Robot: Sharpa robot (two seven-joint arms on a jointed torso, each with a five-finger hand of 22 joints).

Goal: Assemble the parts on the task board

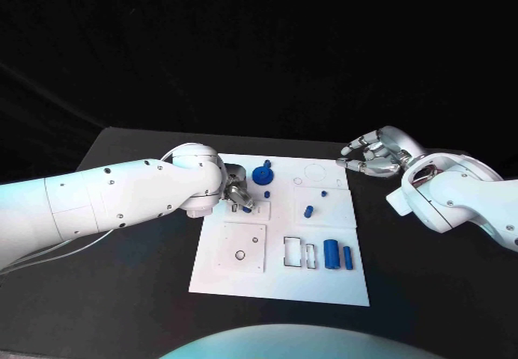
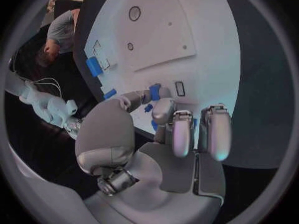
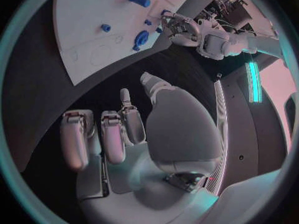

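The white task board (image 1: 244,275) lies in the middle of the black table. My left hand (image 1: 239,192) hovers over the board's far left part; in the left wrist view the hand (image 2: 181,134) pinches a small blue part (image 2: 154,91) between thumb and a finger, low over the board (image 2: 199,30). A round blue part (image 1: 266,176) stands just beyond it. A short blue piece (image 1: 308,210) lies mid-board, and two blue cylinders (image 1: 339,256) lie at the near right. My right hand (image 1: 373,155) hangs off the board's far right corner, fingers loosely bent, holding nothing.
Black rectangular slots (image 1: 299,252) sit beside the cylinders, and a square plate with round holes (image 1: 244,247) takes the board's near left. Bare black table (image 1: 129,277) surrounds the board. In the right wrist view my right hand (image 3: 124,134) hangs above the table beside the board (image 3: 87,20).
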